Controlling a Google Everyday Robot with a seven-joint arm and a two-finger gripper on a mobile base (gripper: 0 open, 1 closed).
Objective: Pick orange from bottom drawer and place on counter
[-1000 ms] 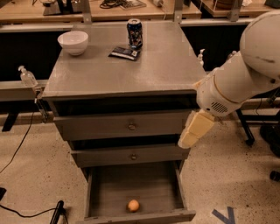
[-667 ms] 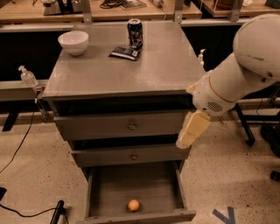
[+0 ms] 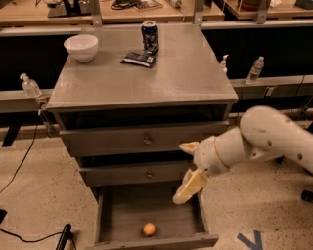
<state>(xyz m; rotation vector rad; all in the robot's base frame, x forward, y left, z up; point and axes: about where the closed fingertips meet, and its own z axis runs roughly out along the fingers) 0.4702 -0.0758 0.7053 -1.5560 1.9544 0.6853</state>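
Now | step: reaching for the orange [image 3: 149,229] in the open bottom drawer [image 3: 127,210] | gripper [image 3: 179,173] above drawer's right side, jaws apart, empty | next: drop down, close on orange

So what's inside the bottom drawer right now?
Only the orange, lying near the front of the bottom drawer. The gripper, fingers open, hangs over its right side, hiding that back corner.

floor [image 3: 44,195]: pale, speckled | wooden tables [image 3: 29,13] behind | plastic bottle [image 3: 255,70] on right ledge
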